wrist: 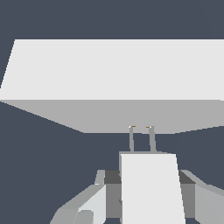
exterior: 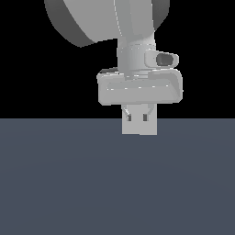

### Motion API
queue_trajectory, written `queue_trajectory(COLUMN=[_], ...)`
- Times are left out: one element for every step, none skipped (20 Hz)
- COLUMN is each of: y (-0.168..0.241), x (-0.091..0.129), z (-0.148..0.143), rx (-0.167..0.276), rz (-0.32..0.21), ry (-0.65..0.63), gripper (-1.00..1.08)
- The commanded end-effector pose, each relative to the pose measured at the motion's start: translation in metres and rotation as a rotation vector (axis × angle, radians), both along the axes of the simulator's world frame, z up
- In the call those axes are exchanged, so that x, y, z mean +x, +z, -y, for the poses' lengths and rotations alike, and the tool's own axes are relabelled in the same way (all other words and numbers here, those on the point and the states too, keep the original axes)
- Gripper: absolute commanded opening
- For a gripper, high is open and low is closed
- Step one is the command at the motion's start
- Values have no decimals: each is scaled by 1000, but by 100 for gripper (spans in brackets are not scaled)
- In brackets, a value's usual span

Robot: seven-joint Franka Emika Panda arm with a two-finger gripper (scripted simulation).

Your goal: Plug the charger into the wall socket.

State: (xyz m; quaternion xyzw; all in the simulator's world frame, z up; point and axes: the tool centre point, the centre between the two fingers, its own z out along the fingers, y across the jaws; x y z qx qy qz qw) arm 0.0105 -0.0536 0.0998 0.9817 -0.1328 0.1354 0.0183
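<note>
In the wrist view my gripper (wrist: 148, 179) is shut on the charger (wrist: 151, 192), a light-grey block held between the two fingers (wrist: 111, 177). Two thin prongs (wrist: 131, 139) stick out of its far end. Their tips reach the shaded face of the wall socket (wrist: 113, 70), a wide light-grey slab right in front of the charger. I cannot tell whether the prongs touch it. In the exterior view the gripper (exterior: 139, 114) hangs just above the floor. A light-grey square (exterior: 139, 127) covers its fingertips; I cannot tell there whether it is charger or socket.
A flat dark blue-grey floor (exterior: 69, 183) spreads under the gripper in both views. The arm's large grey links (exterior: 105, 23) fill the top of the exterior view. Behind them is black background.
</note>
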Motion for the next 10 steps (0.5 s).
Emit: queue_trajectory(y=[0,0,0,0,0,0,0,0,0,0], x=[8,10,12,14,15,16,17,17,17,17], z=[2,3,4,4,4,5,5,5,5,5], rx=[0,0,0,0,0,0,0,0,0,0], rz=[0,0,0,0,0,0,0,0,0,0], ry=[0,0,0,0,0,0,0,0,-1,-1], gripper=[-100,-100,-100,-100,-100,-100,-100,-100,-100,-100])
